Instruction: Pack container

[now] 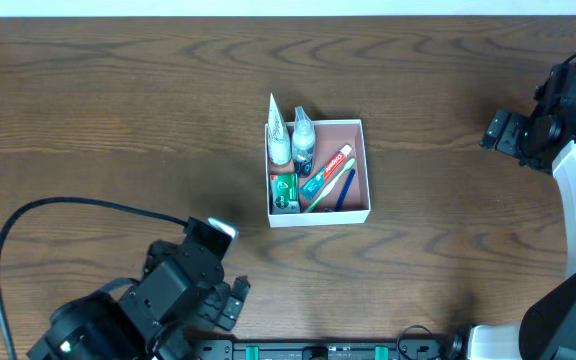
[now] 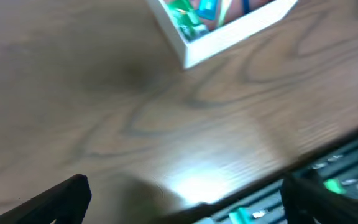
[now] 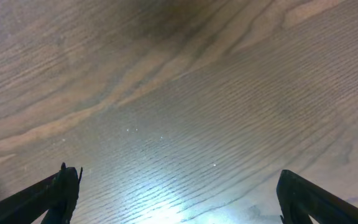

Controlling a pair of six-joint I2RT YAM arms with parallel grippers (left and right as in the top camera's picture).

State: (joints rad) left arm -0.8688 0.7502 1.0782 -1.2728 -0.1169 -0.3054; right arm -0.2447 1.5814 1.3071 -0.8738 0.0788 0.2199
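Note:
The container (image 1: 366, 165), a shallow square box with white walls and a pinkish-brown inside, sits at the table's middle. It holds two clear bottles (image 1: 290, 140), a green-and-white soap box (image 1: 284, 191), a toothpaste tube (image 1: 327, 171) and a toothbrush (image 1: 346, 188). Its white corner also shows at the top of the left wrist view (image 2: 194, 51). My left gripper (image 1: 230, 303) is open and empty at the table's front left edge, its fingers wide apart (image 2: 182, 199). My right gripper (image 1: 498, 131) is open and empty at the far right, over bare wood (image 3: 179, 196).
A black cable (image 1: 28, 215) arcs over the table at the front left. The black and green front rail (image 1: 318, 350) runs along the near edge and shows in the left wrist view (image 2: 328, 180).

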